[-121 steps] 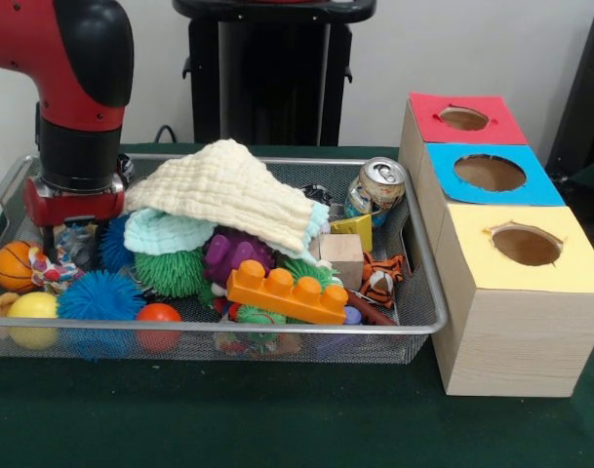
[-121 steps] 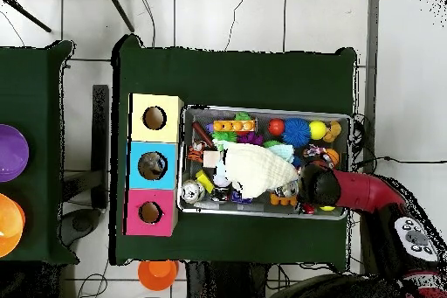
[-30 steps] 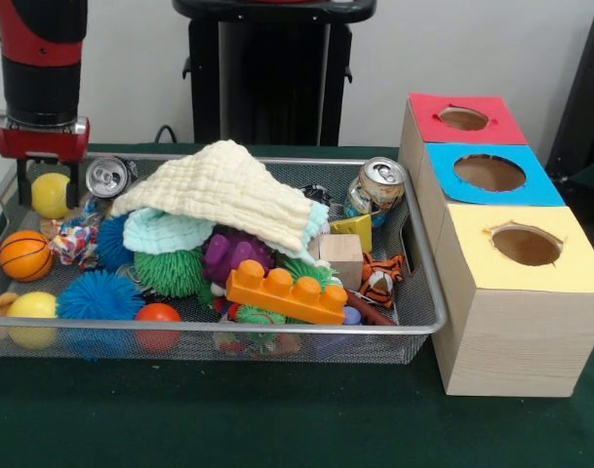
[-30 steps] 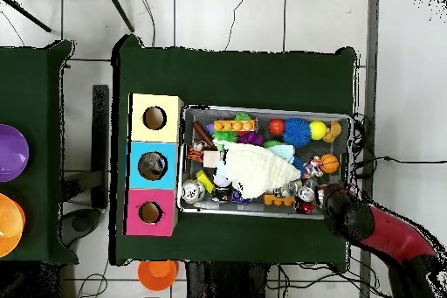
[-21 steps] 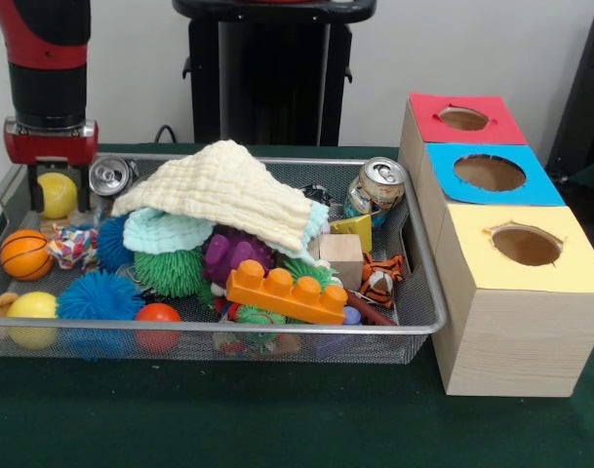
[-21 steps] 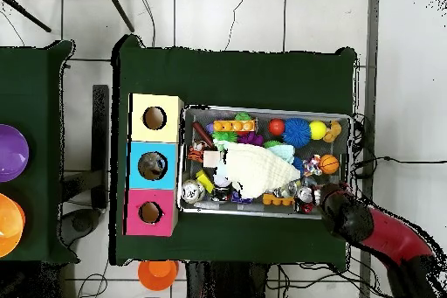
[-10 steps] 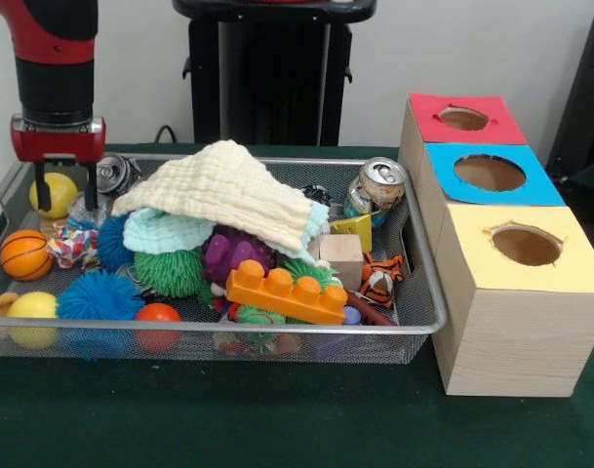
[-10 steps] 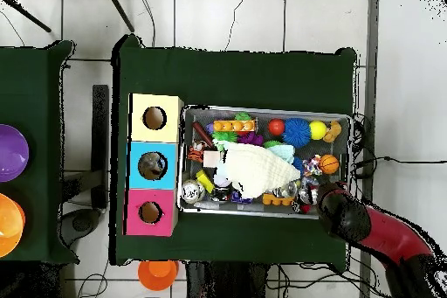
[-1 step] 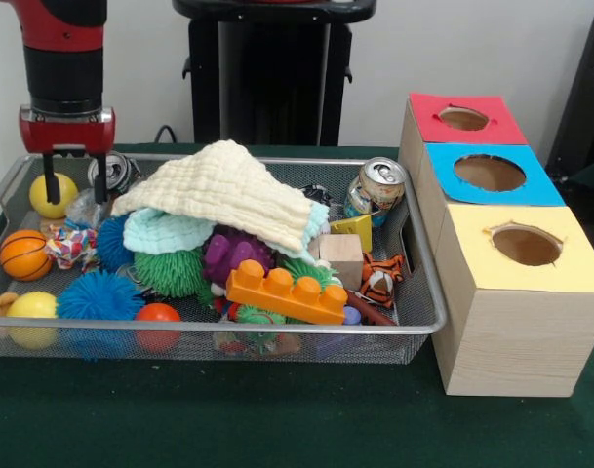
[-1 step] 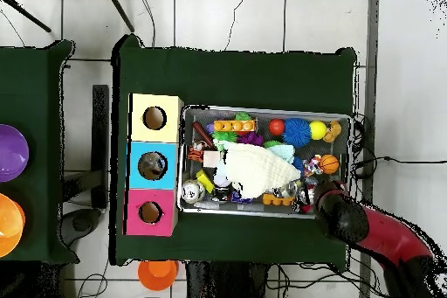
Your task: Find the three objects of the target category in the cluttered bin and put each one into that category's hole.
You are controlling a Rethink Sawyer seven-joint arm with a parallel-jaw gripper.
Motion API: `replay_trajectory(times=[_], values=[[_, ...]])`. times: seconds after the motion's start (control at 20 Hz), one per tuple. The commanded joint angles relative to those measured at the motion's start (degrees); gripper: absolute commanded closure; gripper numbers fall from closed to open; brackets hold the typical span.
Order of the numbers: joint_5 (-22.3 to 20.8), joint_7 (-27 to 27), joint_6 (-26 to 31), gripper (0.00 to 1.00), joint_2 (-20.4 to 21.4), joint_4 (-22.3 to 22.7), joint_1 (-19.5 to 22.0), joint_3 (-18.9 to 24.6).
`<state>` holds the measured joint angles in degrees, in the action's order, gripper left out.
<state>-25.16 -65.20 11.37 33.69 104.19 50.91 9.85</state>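
Note:
My gripper (image 9: 75,185) hangs open over the far left corner of the wire bin (image 9: 228,330), fingers pointing down. Its left finger stands in front of a yellow ball (image 9: 43,195); its right finger is beside a silver can (image 9: 114,173). Something pale and crumpled (image 9: 82,208) lies below the gap, and nothing is held. Three box tops with holes stand right of the bin: red (image 9: 462,118), blue (image 9: 489,173), yellow (image 9: 526,244). In the overhead view the red arm (image 10: 354,222) covers the gripper at the bin's (image 10: 262,109) corner.
A cream cloth (image 9: 228,190) is draped over the pile's middle. Around it lie a second can (image 9: 379,183), an orange brick (image 9: 287,291), a purple toy (image 9: 228,253), a wooden block (image 9: 342,258), a tiger toy (image 9: 379,278), spiky balls (image 9: 99,294), a basketball (image 9: 23,255) and a red ball (image 9: 158,317).
The gripper rose out of the pile, then slid right along the bin's far left corner. The yellow ball, once between its fingers, now sits at the left finger.

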Motion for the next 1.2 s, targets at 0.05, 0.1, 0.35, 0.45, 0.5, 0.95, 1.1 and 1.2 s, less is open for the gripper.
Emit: replay_trajectory(times=[0.05, 0.1, 0.35, 0.45, 0.5, 0.95, 1.1, 1.2], values=[[-0.7, -4.3, 3.6, 0.00, 0.7, 3.4, 0.2, 5.4], [-0.7, -4.3, 3.5, 0.00, 0.8, 3.5, 0.3, 5.6], [-1.2, -4.4, 2.5, 0.00, -0.2, 3.0, 0.4, 5.5], [-1.6, -4.4, 1.9, 0.00, -1.0, 2.6, 0.4, 5.3], [-1.7, -4.3, 1.7, 0.00, -1.4, 2.4, 0.5, 5.4], [-3.9, -3.5, -2.5, 0.00, -6.5, 0.8, 2.2, 6.5], [-4.5, -3.1, -3.2, 0.00, -7.5, 0.7, 2.9, 7.3], [-5.0, -3.1, -3.3, 0.00, -8.0, 0.3, 2.9, 7.2]])
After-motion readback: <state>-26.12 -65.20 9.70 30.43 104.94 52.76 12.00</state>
